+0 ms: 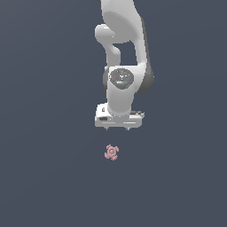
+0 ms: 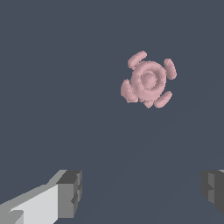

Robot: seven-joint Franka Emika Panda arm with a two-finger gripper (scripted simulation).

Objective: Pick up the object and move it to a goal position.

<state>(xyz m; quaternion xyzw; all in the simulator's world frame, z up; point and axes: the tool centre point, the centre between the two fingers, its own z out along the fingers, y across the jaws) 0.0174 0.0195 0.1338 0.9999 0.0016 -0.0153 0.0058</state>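
Surface: a plain dark blue-grey floor (image 1: 44, 177) carries everything; no edge or corner of it shows in either view.
Object: a small pale pink knob (image 1: 111, 152) with four rounded lobes around a central ring, lying flat on the floor, near the middle of the exterior view and a little below it.
Arm: the white Panda arm (image 1: 122, 57) comes down from the top of the exterior view, its wrist pointing downward.
Claw: the gripper (image 1: 118, 128) hangs above the floor with its jaws spread wide and nothing between them.
Fingers: in the wrist view two grey pads (image 2: 70, 193) stand far apart.
Relation: the knob (image 2: 148, 79) lies apart from the fingers, not between them, untouched.
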